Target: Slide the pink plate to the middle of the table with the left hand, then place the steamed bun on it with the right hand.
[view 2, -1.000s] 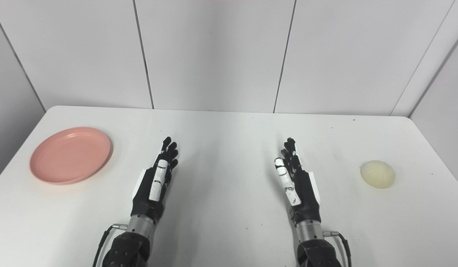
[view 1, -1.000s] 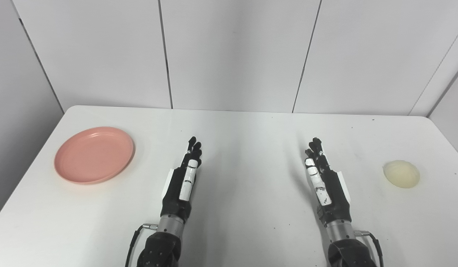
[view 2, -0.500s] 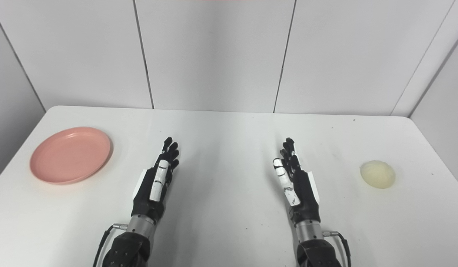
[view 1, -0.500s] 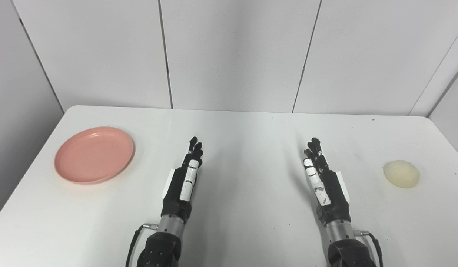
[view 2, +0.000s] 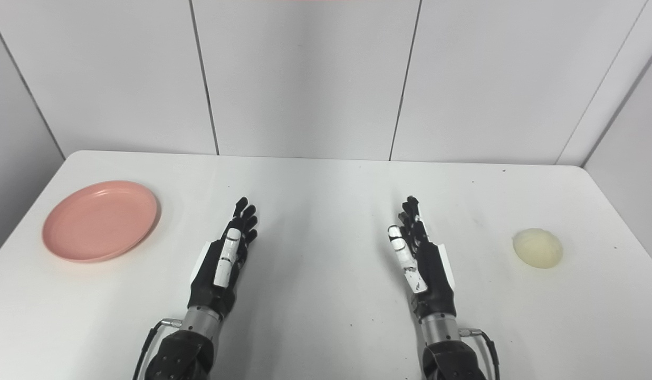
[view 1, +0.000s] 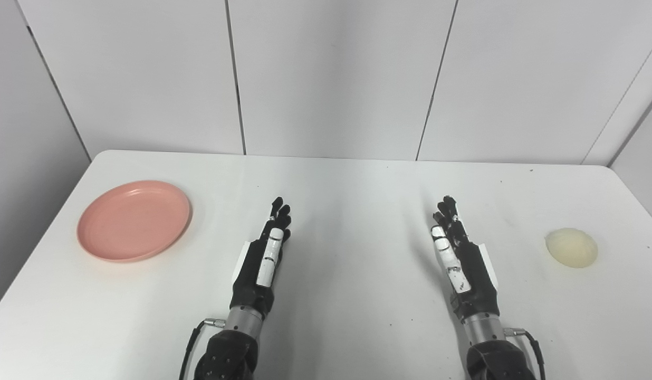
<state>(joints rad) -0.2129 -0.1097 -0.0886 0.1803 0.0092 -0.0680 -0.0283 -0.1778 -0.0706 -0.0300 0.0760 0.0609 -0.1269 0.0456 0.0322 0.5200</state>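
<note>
An empty pink plate (view 1: 134, 220) lies flat near the table's left edge. A pale, round steamed bun (view 1: 571, 247) sits near the right edge. My left hand (view 1: 262, 257) hovers over the table left of centre, fingers straight and pointing away from me, holding nothing; the plate is well to its left. My right hand (view 1: 460, 255) stands right of centre in the same pose, open and empty, with the bun a hand's length to its right. Neither hand touches either object.
The white table (view 1: 352, 211) ends at grey wall panels behind and has rounded corners; its left and right edges run close to the plate and the bun. Cables hang from both wrists near the bottom edge.
The left hand's fingers have spread very slightly and shifted a touch to the right. The right hand, plate and bun stay where they were.
</note>
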